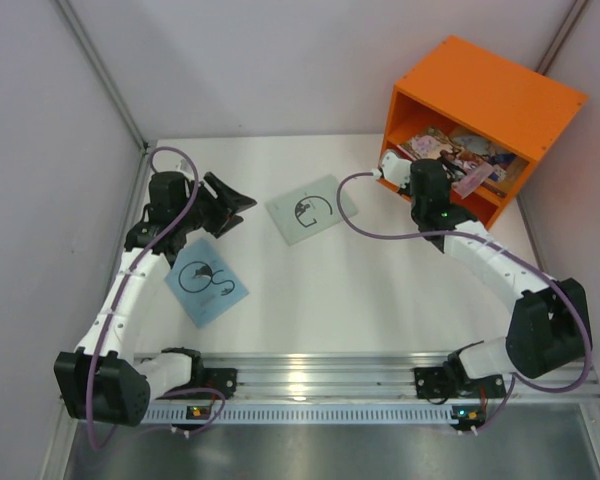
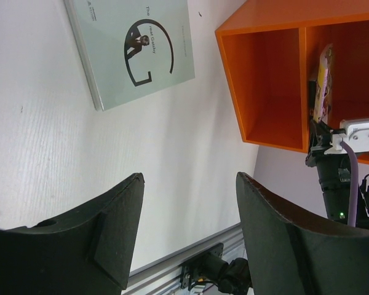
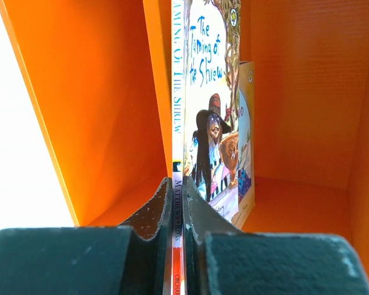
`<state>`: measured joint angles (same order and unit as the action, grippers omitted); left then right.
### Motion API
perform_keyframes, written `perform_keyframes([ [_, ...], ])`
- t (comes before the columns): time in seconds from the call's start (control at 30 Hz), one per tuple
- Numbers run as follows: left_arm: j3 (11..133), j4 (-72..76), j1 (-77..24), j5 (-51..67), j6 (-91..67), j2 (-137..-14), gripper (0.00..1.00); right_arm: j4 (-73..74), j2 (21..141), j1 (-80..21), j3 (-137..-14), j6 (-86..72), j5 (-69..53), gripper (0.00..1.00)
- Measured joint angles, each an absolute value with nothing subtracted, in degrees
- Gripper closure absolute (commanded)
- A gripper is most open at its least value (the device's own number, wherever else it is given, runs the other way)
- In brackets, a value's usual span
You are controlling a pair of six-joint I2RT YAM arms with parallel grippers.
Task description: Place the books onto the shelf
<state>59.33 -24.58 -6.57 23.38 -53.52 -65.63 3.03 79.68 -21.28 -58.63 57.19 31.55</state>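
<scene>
Orange walls of the shelf [image 3: 92, 110] fill the right wrist view, where the right jaws are clenched on the spine of an illustrated book [image 3: 212, 92] titled "The Taming of the Shrew". That book lies flat inside the compartment, its cover facing right in this view. A second illustrated book [image 3: 246, 141] lies flat just behind it, close to its cover. From above, the shelf sits at the far right corner of the white counter [image 1: 380, 290], and the right arm [image 1: 490, 255] reaches up to its open front. The left wrist view shows two compartments side by side, with the right arm at the one holding the books.

A pale green book [image 1: 312, 210] with a black swirl mark lies flat near the middle of the counter. A light blue book [image 1: 206, 282] with a similar mark lies flat nearer the left arm [image 1: 130, 275], well apart from the shelf. The left jaws are released, spread wide above the counter, beside the pale green book and not touching it.
</scene>
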Motion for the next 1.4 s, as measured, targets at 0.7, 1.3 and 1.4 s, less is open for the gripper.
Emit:
perform_keyframes([
  [0.7,59.4,-25.3,-6.0,23.6,-52.1,-65.6,0.33,4.3,79.6,-11.4,-60.1,58.5,27.4,0.9],
  [1.3,59.4,-26.2,-6.0,23.8,-51.0,-65.6,0.33,12.0,79.0,-10.7,-62.7,54.7,26.0,0.73],
  [1.4,59.4,-26.2,-6.0,23.8,-51.0,-65.6,0.33,12.0,78.9,-10.7,-62.7,54.6,26.0,0.8],
])
